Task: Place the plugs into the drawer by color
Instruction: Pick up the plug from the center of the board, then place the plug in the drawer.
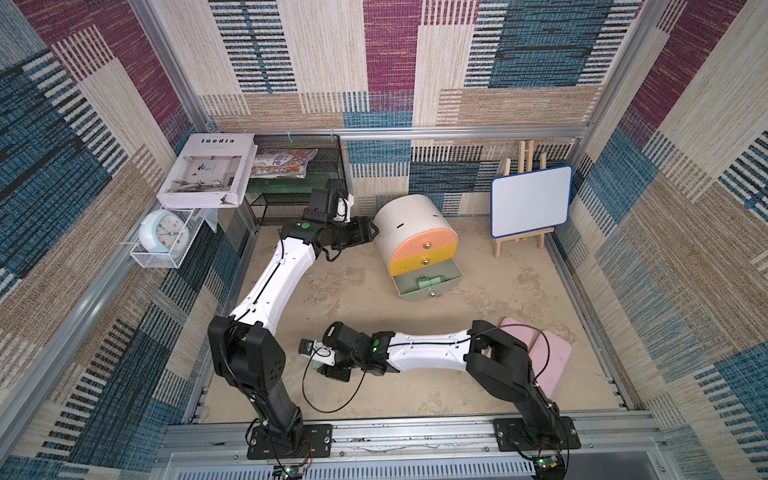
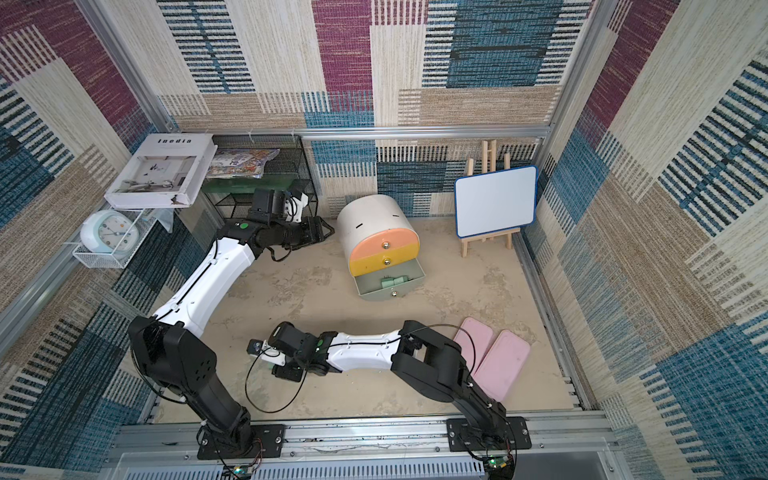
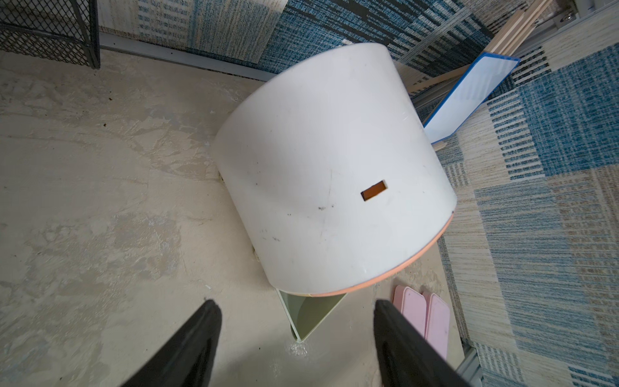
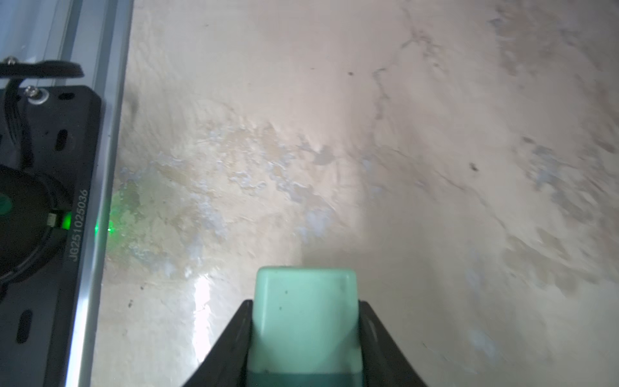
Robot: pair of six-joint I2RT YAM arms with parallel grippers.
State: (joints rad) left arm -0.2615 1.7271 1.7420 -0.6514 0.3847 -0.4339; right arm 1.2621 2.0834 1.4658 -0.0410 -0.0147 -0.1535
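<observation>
My right gripper (image 4: 305, 303) is shut on a mint green plug (image 4: 304, 288), held just above the floor near the front rail; in a top view it hangs at the front, left of the middle (image 1: 330, 371). The drawer cabinet (image 1: 415, 224) stands at the back middle. Its peach and yellow drawers are shut, and the grey-green bottom drawer (image 1: 415, 296) is pulled out with mint green plugs (image 1: 430, 282) inside. My left gripper (image 1: 374, 232) is open and empty beside the cabinet's left wall (image 3: 318, 167), its jaws wide apart (image 3: 296, 311). No blue or pink plugs show.
Two flat pink boxes (image 1: 544, 357) lie at the front right beside the right arm. A whiteboard on an easel (image 1: 530, 203) stands at the back right. At the back left are a black wire rack (image 1: 299, 183), a book (image 1: 208, 170) and a clock (image 1: 164, 232).
</observation>
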